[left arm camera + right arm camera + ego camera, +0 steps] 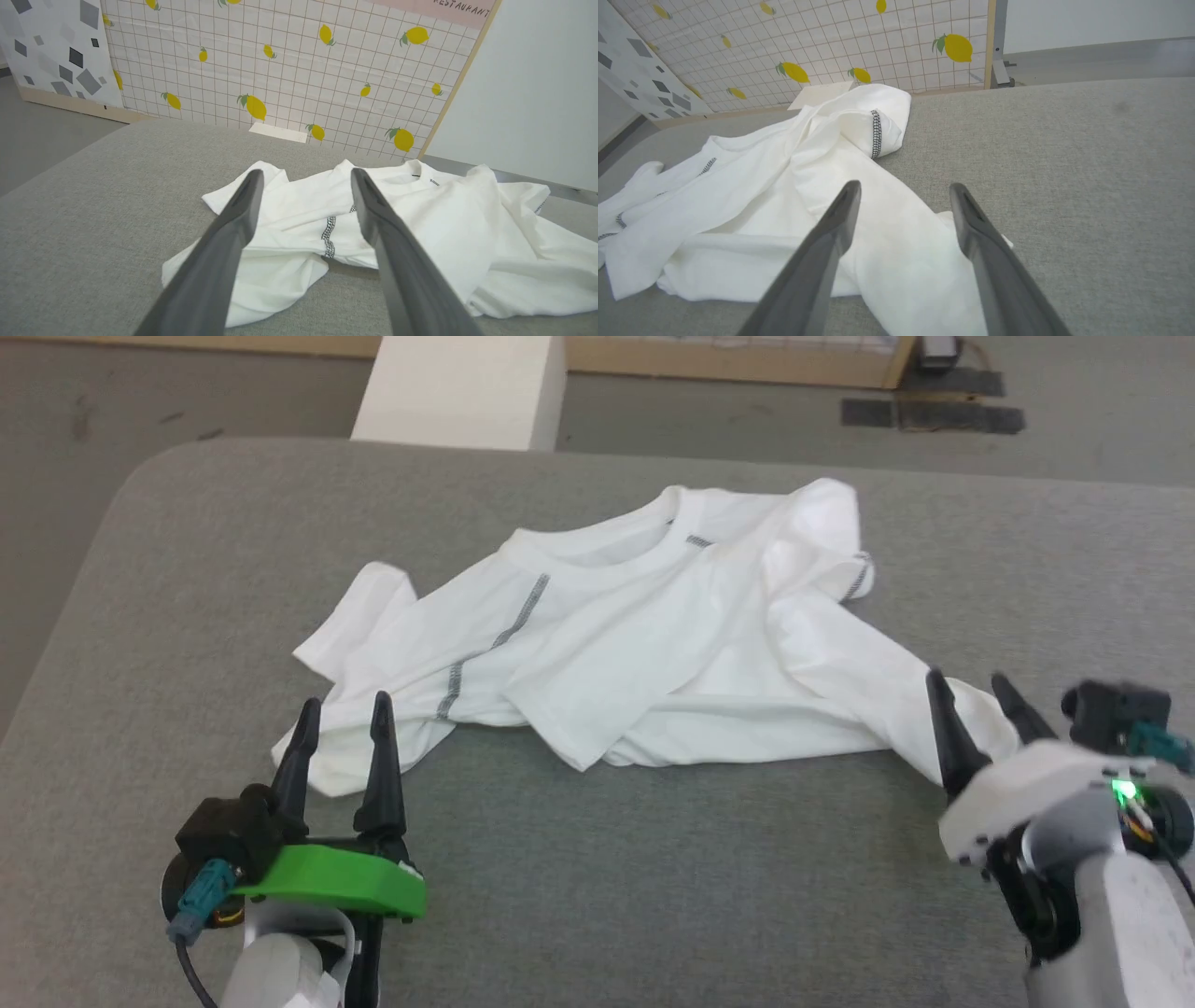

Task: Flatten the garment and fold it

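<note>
Dark grey stitching (519,620) is being shown on the soft white long-sleeved shirt (653,644), plain grey on the cloth-covered bench (653,859), yellow lemons (256,107) on the white gridded wall panel (280,70).

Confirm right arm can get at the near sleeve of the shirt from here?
Likely yes: the open right tool sits at the garment and its near sleeve, nothing in between.

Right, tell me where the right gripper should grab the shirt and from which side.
Probably best: the sleeve end of the white shirt, nearest the right gripper. Come from the robot's side, open jaws straddling it: that sleeve lies single and stretched out, clear of the bunched, folded-over body.
</note>
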Controlling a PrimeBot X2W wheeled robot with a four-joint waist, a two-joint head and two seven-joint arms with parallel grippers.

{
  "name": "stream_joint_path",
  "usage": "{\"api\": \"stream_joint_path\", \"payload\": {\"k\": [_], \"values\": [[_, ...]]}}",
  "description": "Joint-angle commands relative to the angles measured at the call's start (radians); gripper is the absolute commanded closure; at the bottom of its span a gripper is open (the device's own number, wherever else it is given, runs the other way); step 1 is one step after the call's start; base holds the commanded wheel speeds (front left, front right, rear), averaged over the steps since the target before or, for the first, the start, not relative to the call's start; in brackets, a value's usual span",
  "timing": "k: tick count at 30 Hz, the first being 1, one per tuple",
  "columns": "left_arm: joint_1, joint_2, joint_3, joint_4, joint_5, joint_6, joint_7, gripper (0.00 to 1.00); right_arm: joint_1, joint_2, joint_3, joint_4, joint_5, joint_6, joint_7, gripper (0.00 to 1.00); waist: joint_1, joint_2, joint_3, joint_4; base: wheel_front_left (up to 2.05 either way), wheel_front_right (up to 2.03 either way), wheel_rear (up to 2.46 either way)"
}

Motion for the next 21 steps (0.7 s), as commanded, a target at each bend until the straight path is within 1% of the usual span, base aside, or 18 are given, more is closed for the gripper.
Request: {"api": "stream_joint_path", "payload": {"k": [1,5,9,10,12,15,18,21], "values": [[0.013,-0.003,0.000,0.001,0.003,-0.004,-0.004,0.00,0.030,-0.001,-0.001,-0.022,0.011,-0.002,0.010,0.00,0.0000,0.0000,-0.046,-0.050,0.00,0.00,0.00],[0.020,-0.003,-0.005,0.002,-0.001,-0.003,-0.004,0.00,0.076,-0.001,0.022,-0.074,0.006,-0.002,0.071,0.00,0.0000,0.0000,-0.049,-0.060,0.00,0.00,0.00],[0.021,-0.003,-0.012,0.003,-0.006,-0.002,-0.004,0.00,0.034,-0.001,0.091,-0.088,-0.035,-0.002,0.203,0.00,0.0000,0.0000,-0.042,-0.063,0.00,0.00,0.00],[0.020,-0.003,-0.014,0.002,-0.007,-0.002,-0.004,0.00,0.009,-0.001,0.110,-0.077,-0.050,-0.002,0.253,0.00,0.0000,0.0000,-0.036,-0.063,0.00,0.00,0.00],[0.014,-0.003,-0.019,0.000,-0.009,-0.003,-0.004,0.00,-0.046,-0.001,0.148,-0.037,-0.102,-0.002,0.360,0.00,0.0000,0.0000,-0.023,-0.057,0.00,0.00,0.00],[0.000,-0.003,-0.026,-0.001,-0.010,-0.006,-0.004,0.00,-0.148,-0.001,0.206,0.042,-0.174,-0.002,0.460,0.00,0.0000,0.0000,0.001,-0.042,0.00,0.00,0.00],[-0.011,-0.003,-0.031,0.003,-0.012,-0.009,-0.004,0.00,-0.220,-0.002,0.257,0.149,-0.218,-0.002,0.522,0.00,0.0000,0.0000,0.020,-0.022,0.00,0.00,0.00],[-0.020,-0.003,-0.034,0.008,-0.016,-0.011,-0.004,0.00,-0.253,-0.003,0.289,0.242,-0.226,-0.002,0.559,0.00,0.0000,0.0000,0.034,-0.005,0.00,0.00,0.00]]}}
